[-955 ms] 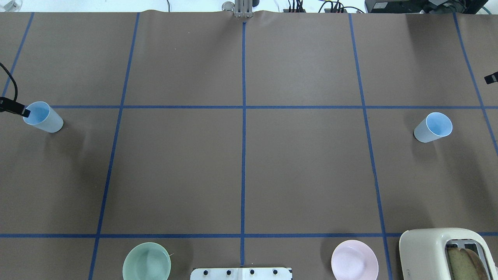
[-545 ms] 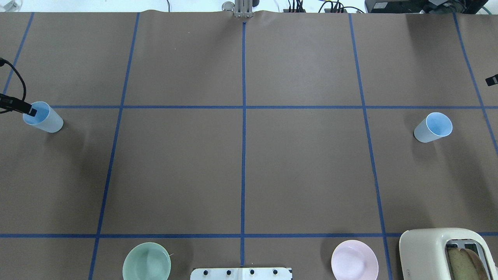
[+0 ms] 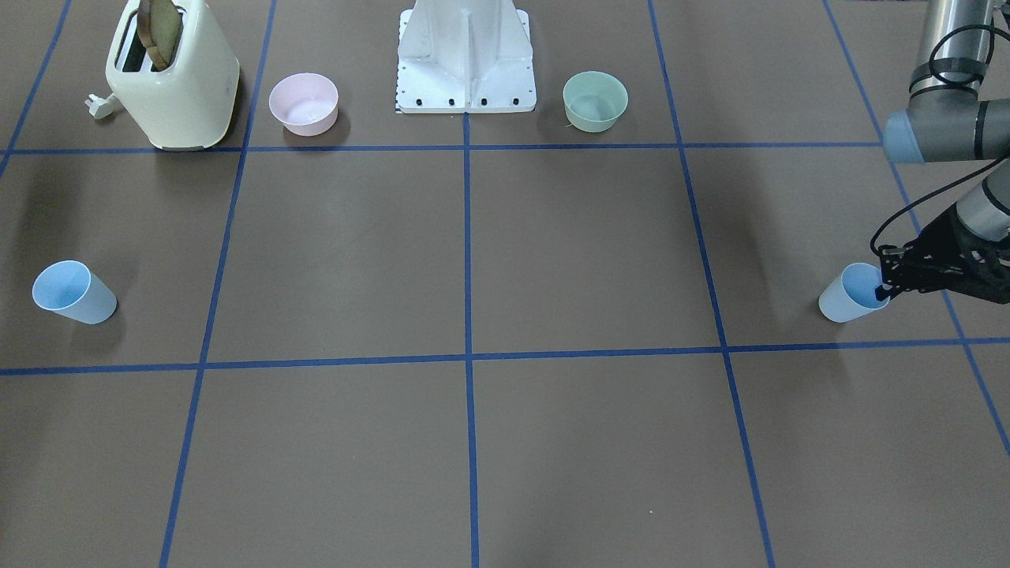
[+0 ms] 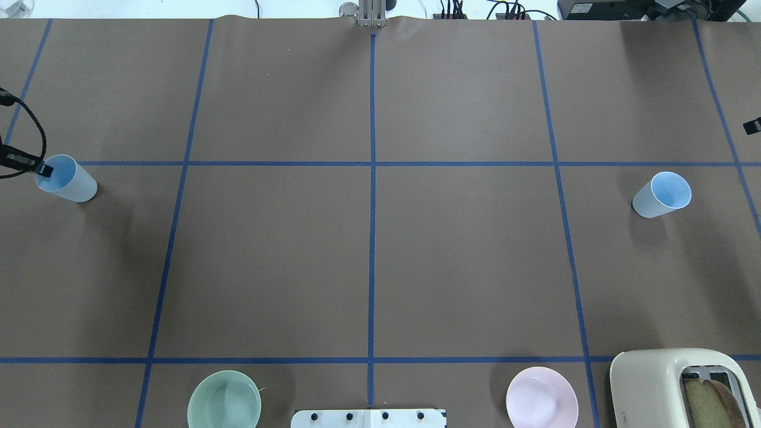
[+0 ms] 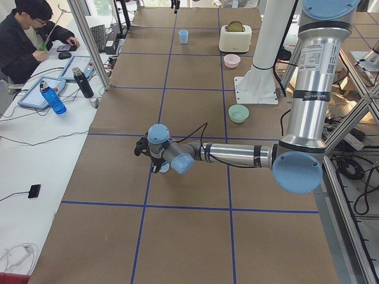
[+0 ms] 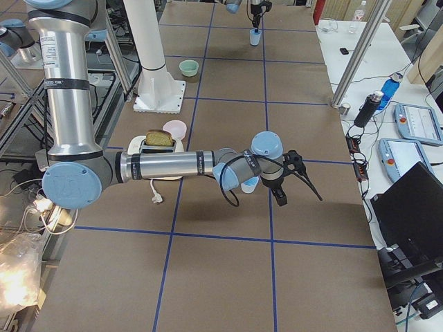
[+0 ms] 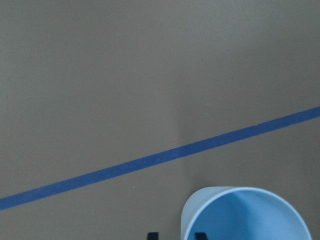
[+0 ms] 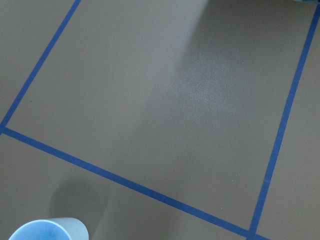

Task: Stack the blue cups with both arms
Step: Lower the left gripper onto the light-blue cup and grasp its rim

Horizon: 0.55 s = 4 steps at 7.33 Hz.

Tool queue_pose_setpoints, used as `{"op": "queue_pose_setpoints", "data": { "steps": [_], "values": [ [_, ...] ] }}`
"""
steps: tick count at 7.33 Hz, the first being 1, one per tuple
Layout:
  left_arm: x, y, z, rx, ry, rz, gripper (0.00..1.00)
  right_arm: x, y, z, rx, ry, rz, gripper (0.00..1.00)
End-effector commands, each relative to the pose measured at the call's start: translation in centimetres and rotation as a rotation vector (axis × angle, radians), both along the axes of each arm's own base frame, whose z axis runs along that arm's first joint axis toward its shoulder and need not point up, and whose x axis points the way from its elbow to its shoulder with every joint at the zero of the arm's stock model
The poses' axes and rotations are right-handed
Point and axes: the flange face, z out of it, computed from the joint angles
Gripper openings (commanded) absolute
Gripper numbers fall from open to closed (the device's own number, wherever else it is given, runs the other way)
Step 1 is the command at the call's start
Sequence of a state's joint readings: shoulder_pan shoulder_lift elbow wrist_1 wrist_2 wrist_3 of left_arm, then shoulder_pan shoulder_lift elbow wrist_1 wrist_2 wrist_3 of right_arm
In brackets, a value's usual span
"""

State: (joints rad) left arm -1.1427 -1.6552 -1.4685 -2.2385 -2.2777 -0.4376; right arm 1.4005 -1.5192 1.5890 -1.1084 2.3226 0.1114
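At the table's left end, the left blue cup [image 4: 70, 182] stands upright. The right blue cup [image 4: 661, 196] stands well apart at the other end. Both look light, thin-walled and slick, likely to skid or tip, so a gentle pinch across the rim wall seems the best hold. The left gripper [image 7: 176, 235] straddles that rim, one finger inside and one outside, with a narrow gap not yet closed on the wall. The right gripper [image 6: 280, 194] hangs near its cup, its fingers fully open. Compared with a second ago, the left fingertip has edged in over the rim, while neither cup has moved.
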Motion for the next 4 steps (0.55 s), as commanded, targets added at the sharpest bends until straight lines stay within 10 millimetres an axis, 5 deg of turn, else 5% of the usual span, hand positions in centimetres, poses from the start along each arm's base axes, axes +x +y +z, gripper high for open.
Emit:
{"op": "queue_pose_setpoints", "data": {
  "steps": [1, 3, 4],
  "values": [
    [0.0, 0.4, -3.8, 0.019, 0.046, 0.002, 0.0, 0.0, 0.0, 0.0, 0.0, -0.001, 0.0, 1.0],
    [1.3, -1.2, -12.3, -0.067, 0.081, -0.084, 0.0, 0.0, 0.4, 0.2, -0.004, -0.003, -0.002, 1.0],
    [4.5, -1.4, -16.4, -0.103, 0.089, -0.082, 0.0, 0.0, 0.4, 0.2, -0.004, -0.003, -0.002, 1.0]
  ]
}}
